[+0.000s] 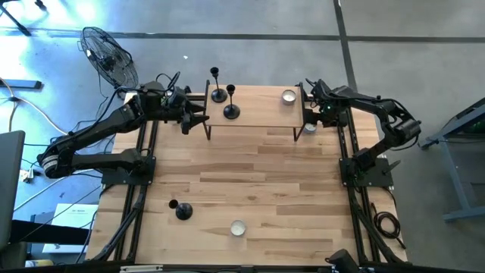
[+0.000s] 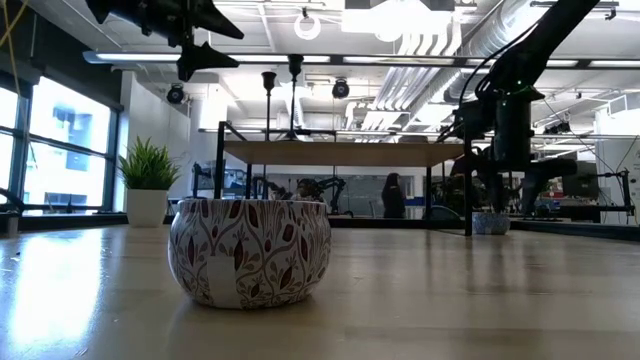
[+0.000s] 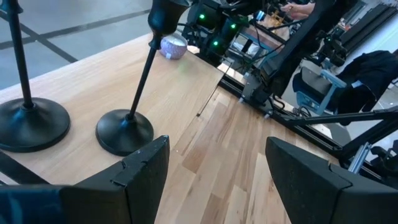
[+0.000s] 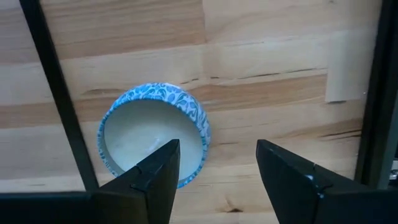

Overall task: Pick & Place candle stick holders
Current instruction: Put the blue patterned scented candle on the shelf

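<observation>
Two black candle stick holders (image 1: 218,95) (image 1: 231,111) stand on their round bases on a raised wooden shelf (image 1: 258,114) at the table's far side. A third holder (image 1: 182,211) stands on the table near the front left. My left gripper (image 1: 201,118) hovers open at the shelf's left end; its wrist view shows the nearer holder (image 3: 124,132) just ahead of its fingers. My right gripper (image 1: 308,121) points down, open, over a blue-patterned tealight cup (image 4: 152,134) on the table by the shelf's right leg. One finger (image 4: 161,168) overlaps the cup's rim; whether it touches, I cannot tell.
Another tealight cup (image 1: 289,96) sits on the shelf's right end. A red-patterned cup (image 1: 238,227) rests near the table's front edge. The shelf's thin black legs (image 4: 59,93) stand close on one side of my right gripper. A fan (image 1: 110,57) stands beyond the table's far left corner.
</observation>
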Robot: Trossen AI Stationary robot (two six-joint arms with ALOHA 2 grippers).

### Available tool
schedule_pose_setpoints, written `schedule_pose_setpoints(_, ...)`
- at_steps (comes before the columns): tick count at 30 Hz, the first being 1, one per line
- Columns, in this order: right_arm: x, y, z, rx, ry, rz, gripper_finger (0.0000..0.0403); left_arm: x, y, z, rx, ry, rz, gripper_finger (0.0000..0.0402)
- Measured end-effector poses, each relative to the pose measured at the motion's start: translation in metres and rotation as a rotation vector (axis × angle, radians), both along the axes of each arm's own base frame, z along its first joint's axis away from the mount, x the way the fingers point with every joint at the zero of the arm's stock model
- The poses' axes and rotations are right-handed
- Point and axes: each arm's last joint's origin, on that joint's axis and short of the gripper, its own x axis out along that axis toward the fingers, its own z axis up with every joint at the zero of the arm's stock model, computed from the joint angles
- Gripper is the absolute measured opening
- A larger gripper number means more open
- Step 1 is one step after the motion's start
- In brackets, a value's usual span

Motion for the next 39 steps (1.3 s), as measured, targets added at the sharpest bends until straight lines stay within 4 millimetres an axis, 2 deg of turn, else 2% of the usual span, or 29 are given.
schedule_pose_setpoints(10,0.0,0.0,-0.001,0.005,0.004,0.0,0.018,0.0,0.0,0.0,0.0,0.0,0.0,0.0262)
schedule_pose_setpoints(18,0.004,-0.003,-0.016,0.076,0.028,0.032,0.0148,0.0,0.0,0.0,-0.002,0.002,-0.002,0.0262)
schedule_pose_setpoints(25,0.004,-0.003,-0.014,0.068,0.011,0.031,0.0117,-0.001,-0.001,-0.003,-0.019,0.022,-0.01,0.0262)
schedule_pose_setpoints(29,0.004,-0.003,-0.015,0.07,0.012,0.037,0.0088,-0.001,-0.001,-0.003,-0.017,0.023,-0.01,0.0262)
schedule_pose_setpoints(36,0.001,0.002,-0.019,0.123,0.04,0.1,0.001,-0.001,-0.001,-0.003,-0.001,0.027,-0.015,0.0262)
schedule_pose_setpoints(39,0.001,0.002,-0.016,0.116,0.036,0.118,0.0008,-0.001,-0.001,-0.003,0.004,0.028,-0.016,0.0262)
